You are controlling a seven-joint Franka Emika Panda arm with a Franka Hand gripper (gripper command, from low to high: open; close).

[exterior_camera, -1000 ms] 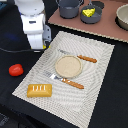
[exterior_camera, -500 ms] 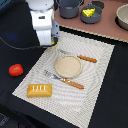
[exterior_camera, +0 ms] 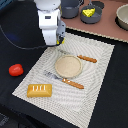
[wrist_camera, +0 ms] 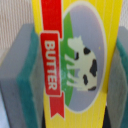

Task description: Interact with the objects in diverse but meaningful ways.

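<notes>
In the wrist view, a yellow packet (wrist_camera: 82,30) with a red "BUTTER" ribbon and a cow picture is clamped between my grey fingers with teal pads (wrist_camera: 29,75). My gripper (wrist_camera: 75,70) is shut on it. In the exterior view the gripper (exterior_camera: 56,44) hangs over the far left corner of the striped placemat (exterior_camera: 100,75), and the white hand hides the packet. A red tomato (exterior_camera: 16,70) lies off the mat at the exterior view's left. An orange-brown bread loaf (exterior_camera: 39,90) rests on the mat's near corner. A yellow cheese wedge (exterior_camera: 89,12) sits in a dark bowl.
A tan plate (exterior_camera: 67,66) lies mid-mat, with a knife (exterior_camera: 87,58) beyond it and a fork (exterior_camera: 65,80) in front. A grey pot (exterior_camera: 70,7) and a bowl (exterior_camera: 122,16) stand on the brown surface at the back.
The arm has moved toward the exterior view's right, from the mat's far left edge closer to the plate.
</notes>
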